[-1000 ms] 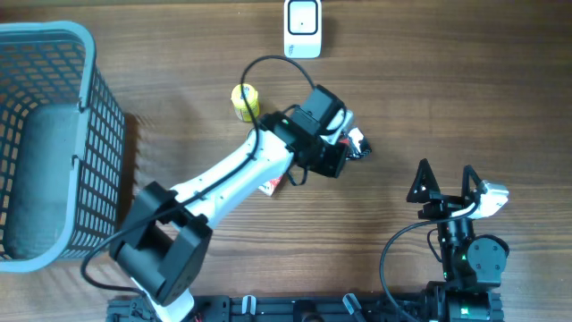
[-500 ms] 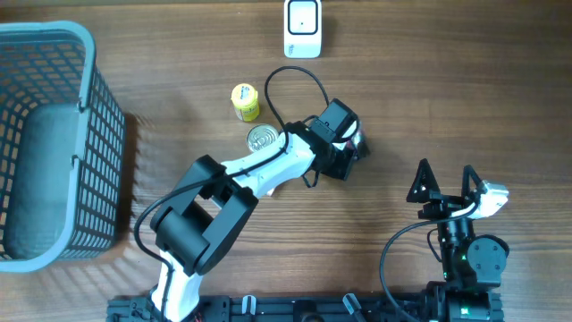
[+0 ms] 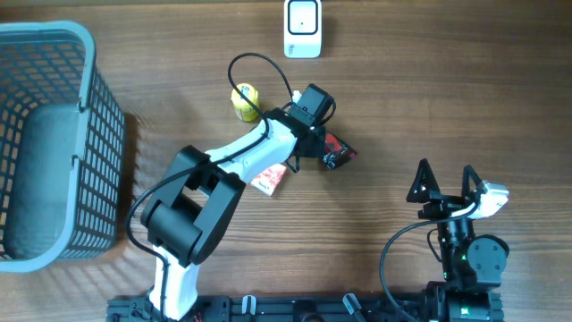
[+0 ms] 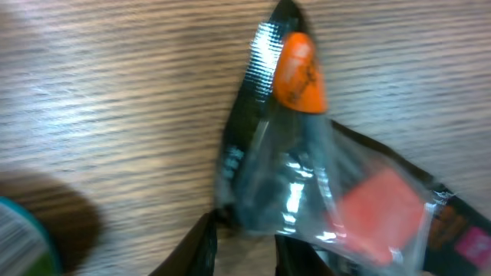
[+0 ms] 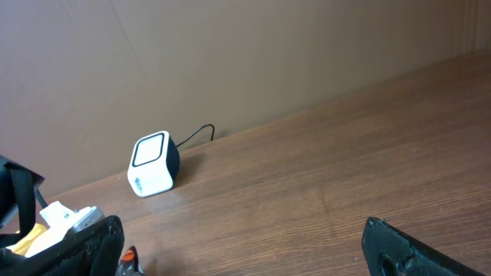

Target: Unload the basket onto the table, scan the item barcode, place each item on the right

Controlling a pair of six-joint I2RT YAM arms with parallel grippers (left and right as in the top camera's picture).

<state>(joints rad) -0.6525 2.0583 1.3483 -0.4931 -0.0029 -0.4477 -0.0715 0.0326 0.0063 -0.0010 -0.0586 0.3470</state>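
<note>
The item, a black and clear plastic packet [image 4: 307, 176] with an orange tab and a red piece inside, lies flat on the wood. In the overhead view the packet [image 3: 340, 153] sits mid-table, with my left gripper [image 3: 323, 145] right at its edge. In the left wrist view the left gripper [image 4: 245, 244] stands slightly open. Bare wood shows between its fingers, and the packet's edge rests at their tips. The white barcode scanner [image 3: 303, 29] stands at the far edge of the table. My right gripper [image 3: 444, 183] hovers wide open and empty near the front right, with the scanner [image 5: 152, 165] ahead of it.
A blue mesh basket [image 3: 85, 54] fills the left side. A yellow bottle [image 3: 243, 100] stands left of the left wrist. A red and white box [image 3: 268, 180] lies under the left forearm. The teal rim of a can [image 4: 19, 241] shows in the left wrist view.
The left arm swung back toward the left and brought the packet a little nearer the centre. Its jaws have parted slightly. The right arm has not moved.
</note>
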